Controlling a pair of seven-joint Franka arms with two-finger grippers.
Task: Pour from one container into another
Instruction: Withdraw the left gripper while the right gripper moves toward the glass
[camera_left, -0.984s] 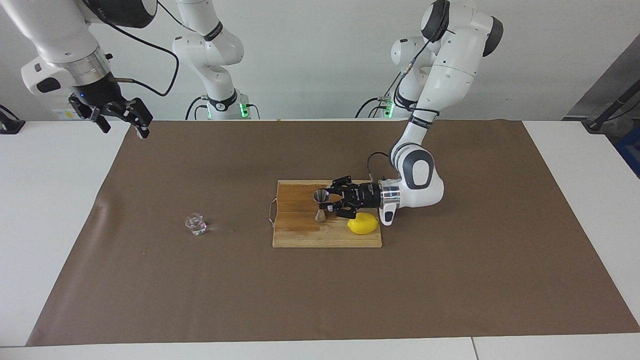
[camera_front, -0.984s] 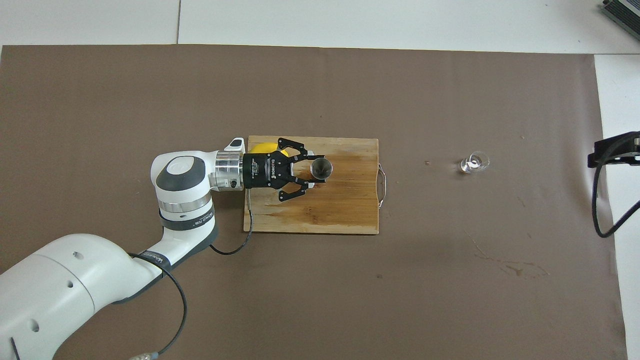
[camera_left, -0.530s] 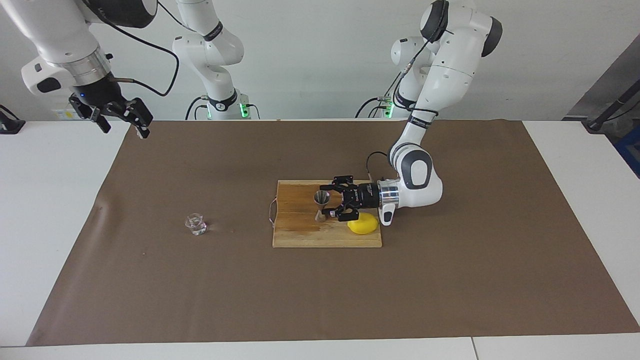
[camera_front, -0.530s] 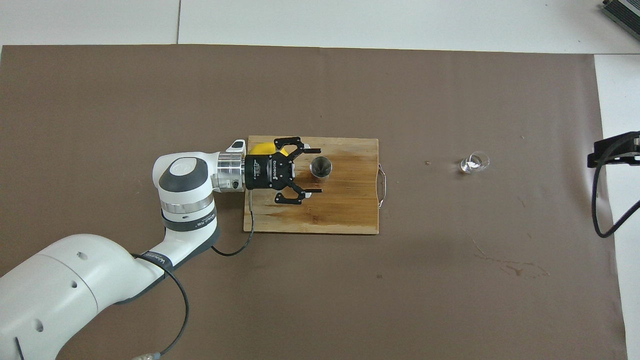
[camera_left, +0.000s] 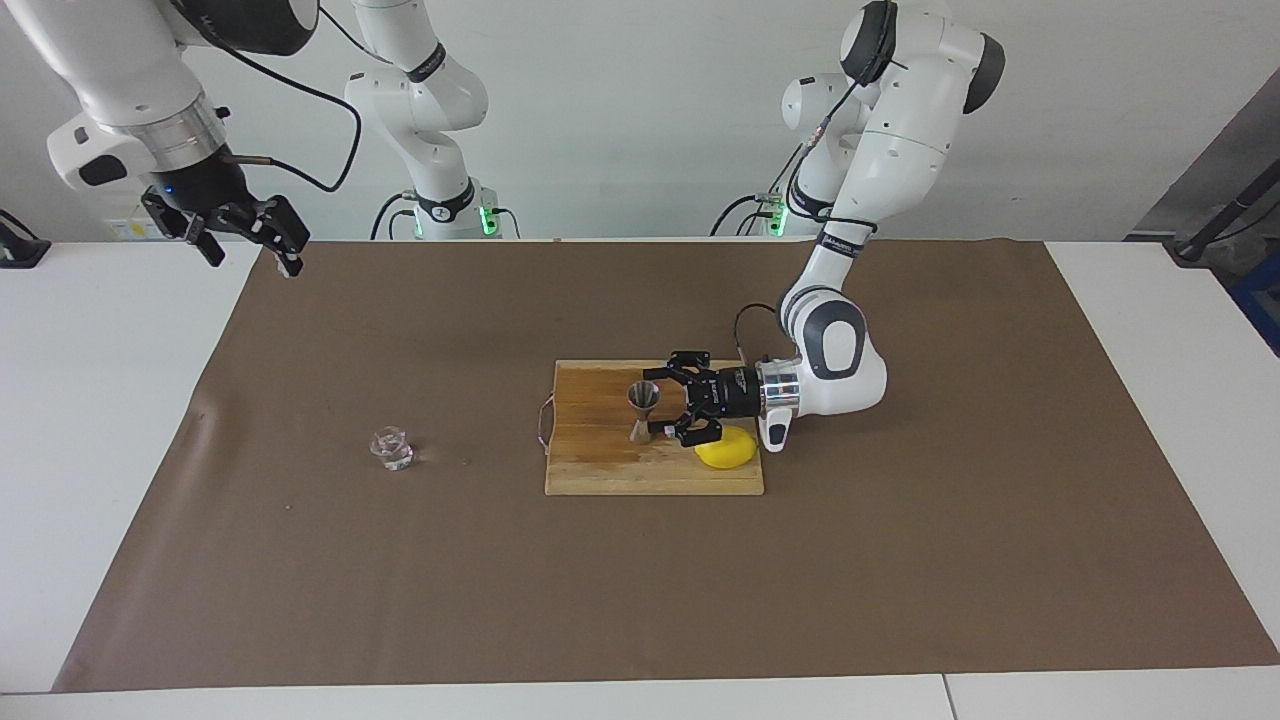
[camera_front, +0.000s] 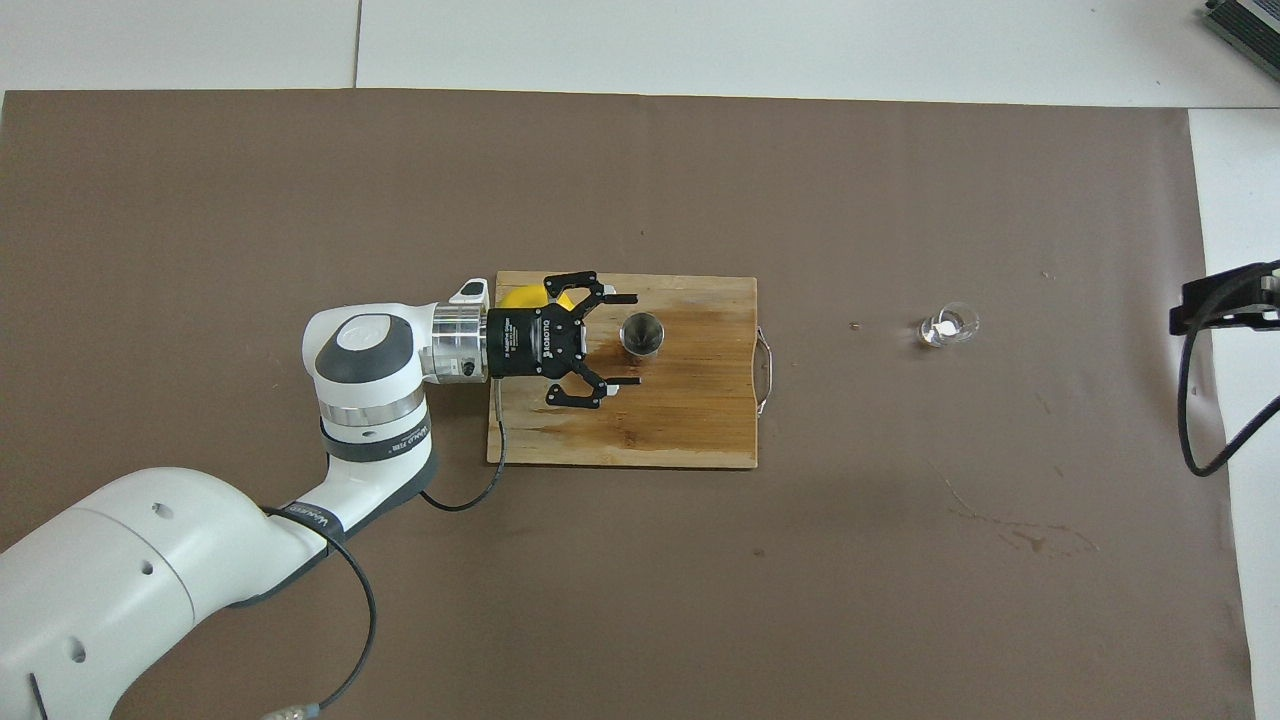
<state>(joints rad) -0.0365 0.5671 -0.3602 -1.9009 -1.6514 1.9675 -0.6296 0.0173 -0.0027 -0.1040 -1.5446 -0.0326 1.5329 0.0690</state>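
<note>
1. The jigger (camera_left: 642, 411) stands upright on the cutting board (camera_left: 600, 475), at the centre of the facing frame, with its long axis vertical and its open upper cone pointing up.
2. The left gripper (camera_left: 655, 403) lies level over the board just beside the jigger. Its fingers are spread, one on each side of the jigger, and grasp nothing. A lemon (camera_left: 727, 448) sits on the board corner under the left wrist.
3. The glass cup (camera_left: 391, 447) stands upright on the brown mat (camera_left: 900, 560), left of centre in the facing frame, well apart from the board, mouth up.
4. The right gripper (camera_left: 245, 238) hangs in the upper left of the facing frame, over the mat's edge, fingers spread and empty. It waits.
5. Judgement: the coming move turns on the cup. It lies toward the right arm's end of the table, so the right gripper is the nearer one, with a downward reach from the upper left toward the cup.
</note>
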